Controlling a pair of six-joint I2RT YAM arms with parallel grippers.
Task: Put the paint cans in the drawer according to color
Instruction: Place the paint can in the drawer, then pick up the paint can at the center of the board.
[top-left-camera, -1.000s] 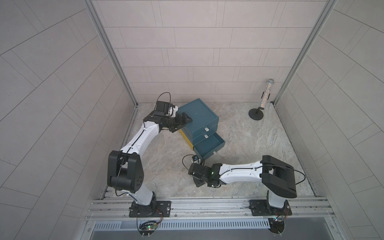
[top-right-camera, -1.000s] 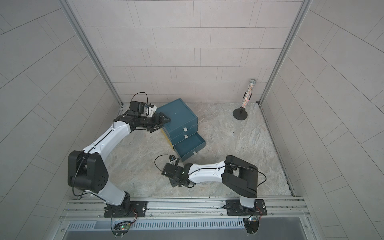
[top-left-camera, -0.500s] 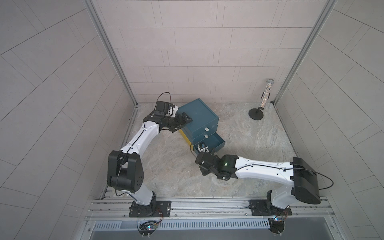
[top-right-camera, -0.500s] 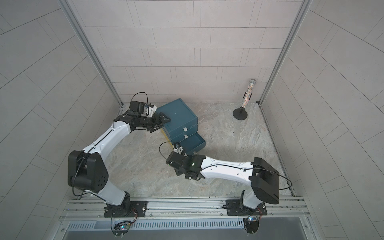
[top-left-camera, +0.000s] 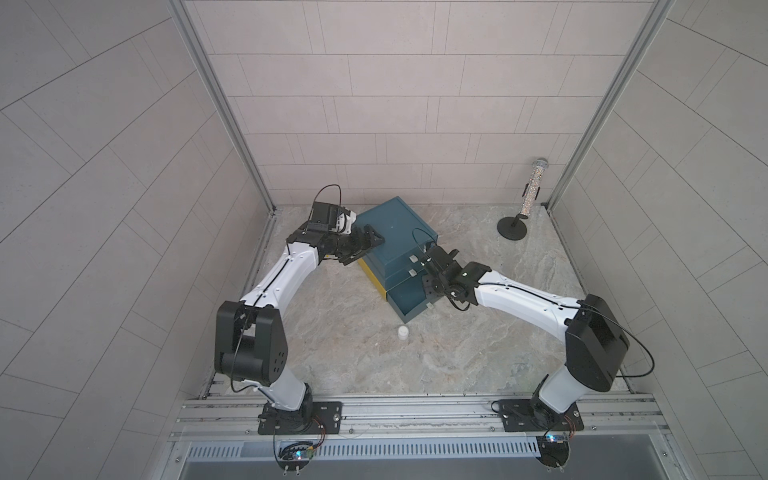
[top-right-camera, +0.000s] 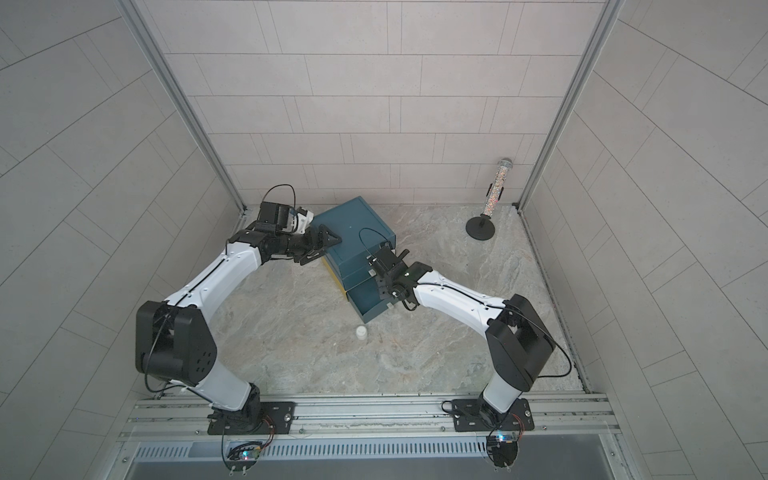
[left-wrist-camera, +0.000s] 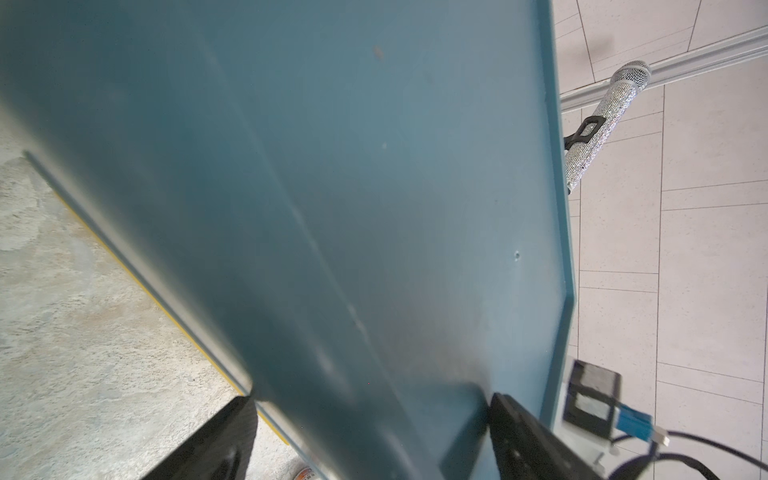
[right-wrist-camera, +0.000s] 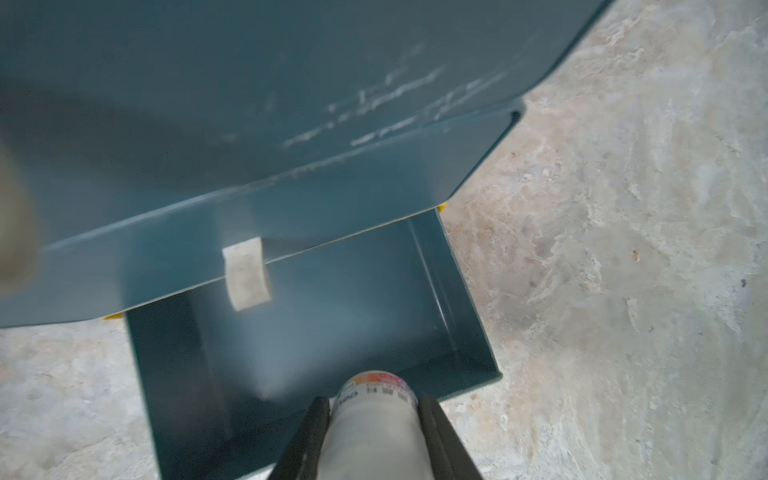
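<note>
A teal drawer cabinet (top-left-camera: 390, 232) (top-right-camera: 353, 228) stands at the back, its bottom drawer (top-left-camera: 407, 301) (top-right-camera: 365, 307) (right-wrist-camera: 291, 353) pulled open and bare inside where it shows. My right gripper (top-left-camera: 429, 291) (top-right-camera: 384, 289) (right-wrist-camera: 374, 401) hangs over that drawer's front edge, shut on a white paint can (right-wrist-camera: 374, 428). A second white paint can (top-left-camera: 402, 332) (top-right-camera: 361, 332) stands on the floor just in front of the drawer. My left gripper (top-left-camera: 365, 245) (top-right-camera: 322, 243) (left-wrist-camera: 370, 432) clamps the cabinet's left top corner (left-wrist-camera: 332, 208), one finger on each side.
A glittery tube on a black stand (top-left-camera: 530, 193) (top-right-camera: 494, 187) (left-wrist-camera: 598, 124) stands in the back right corner. White pull tabs (top-left-camera: 412, 258) (right-wrist-camera: 247, 274) stick out of the drawer fronts. Tiled walls close in three sides; marbled floor (top-left-camera: 478, 353) lies in front.
My right arm swung from the front floor up to the open bottom drawer with the white can in its jaws, uncovering the other white can. The left arm stayed put.
</note>
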